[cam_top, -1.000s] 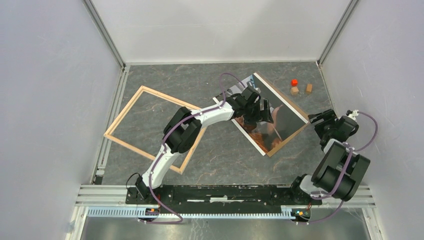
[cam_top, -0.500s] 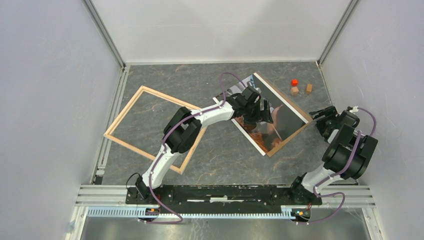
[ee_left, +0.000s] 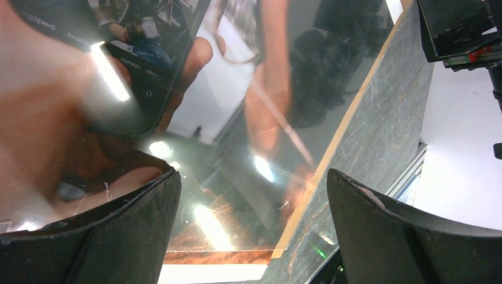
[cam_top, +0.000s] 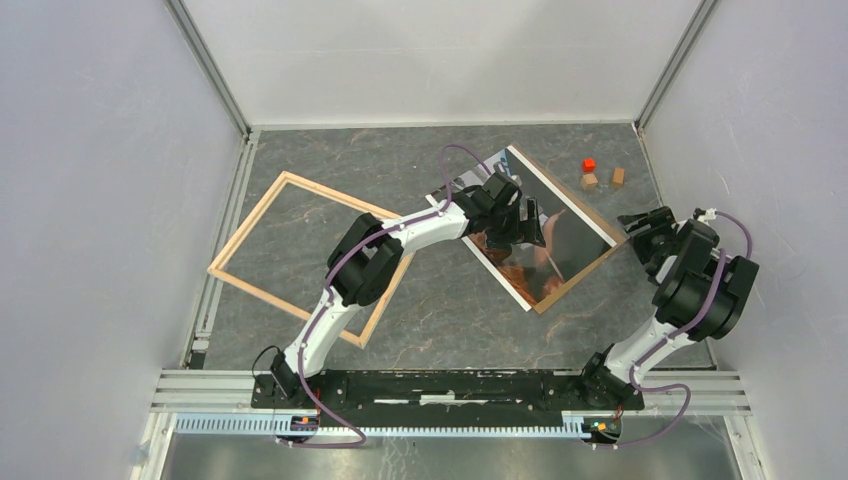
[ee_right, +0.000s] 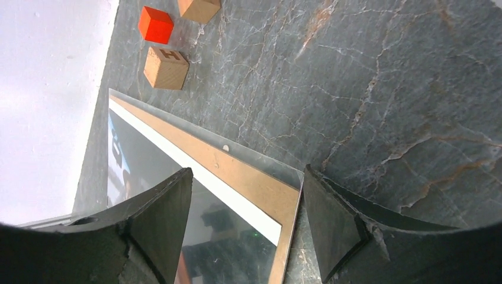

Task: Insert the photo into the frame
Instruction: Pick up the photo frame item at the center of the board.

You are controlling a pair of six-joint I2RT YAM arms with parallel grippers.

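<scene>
Left gripper [cam_top: 517, 222], wide open and empty, hovers over the photo [cam_top: 572, 237]. Right gripper [cam_top: 640, 236], open and empty, should pinch its corner cleanly before lifting toward the frame [cam_top: 248, 222].

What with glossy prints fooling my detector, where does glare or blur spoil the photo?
Left wrist: bright glare spots across the photo, its nearest part looking soft. Right wrist: no glare spots, only a dark reflection in it; the lettered block sharp. Top external: evenly lit, a pale sheen at most.
</scene>
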